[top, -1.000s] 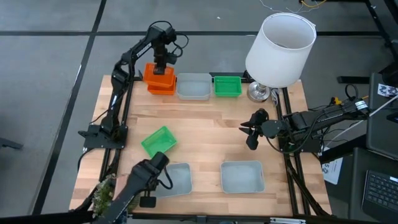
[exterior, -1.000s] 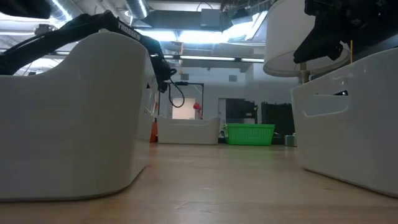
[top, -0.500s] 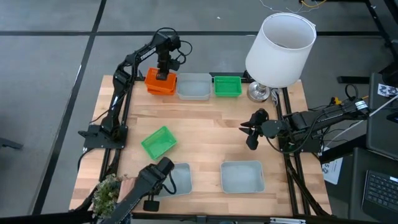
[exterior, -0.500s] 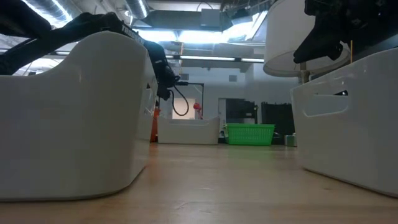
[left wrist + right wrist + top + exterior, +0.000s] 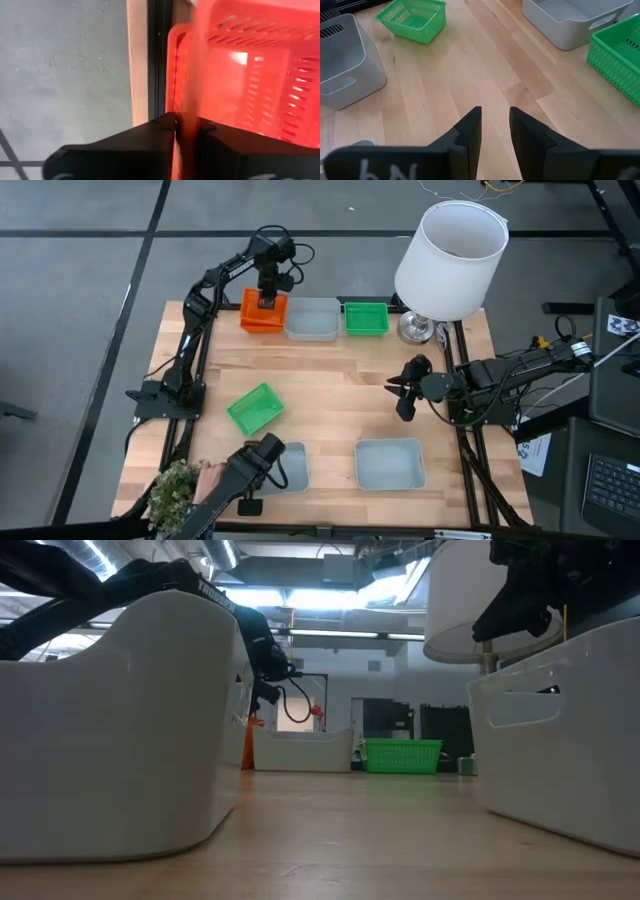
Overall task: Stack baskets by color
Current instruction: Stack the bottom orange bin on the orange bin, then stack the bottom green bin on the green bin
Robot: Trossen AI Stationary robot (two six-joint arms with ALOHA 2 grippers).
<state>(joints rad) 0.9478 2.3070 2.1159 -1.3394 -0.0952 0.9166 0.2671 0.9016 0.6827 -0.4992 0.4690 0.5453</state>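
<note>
- Two dark arms work a wooden table [image 5: 330,405] that carries a scatter of plastic baskets, seen from directly above.
- Largest on the scene, a white lampshade [image 5: 450,260] stands at the table's far right corner.
- Two pale grey-blue baskets sit along the near edge: one at near right [image 5: 390,463], one at near left [image 5: 288,468] partly under a dark arm-like fixture reaching in from the near-left corner.
- A third grey-blue basket [image 5: 312,319] sits mid-way along the far edge, between the orange stack and a green basket.
- Orange baskets [image 5: 262,313] sit nested at the far left corner; in the left wrist view an upper orange basket [image 5: 250,75] sits tilted inside a lower one.
- One green basket [image 5: 366,318] rests at the far edge, just right of the grey-blue one and beside the lamp's base.
- Another green basket [image 5: 254,408] lies askew on the left half of the table, well apart from the rest.
- Left gripper [image 5: 268,292] is over the orange stack, its fingers [image 5: 165,125] pinched on the upper basket's wall.
- Right gripper [image 5: 402,392] hovers over bare wood on the right side, its jaws apart and holding nothing.
- A green potted plant [image 5: 172,485] sits at the near left corner.
</note>
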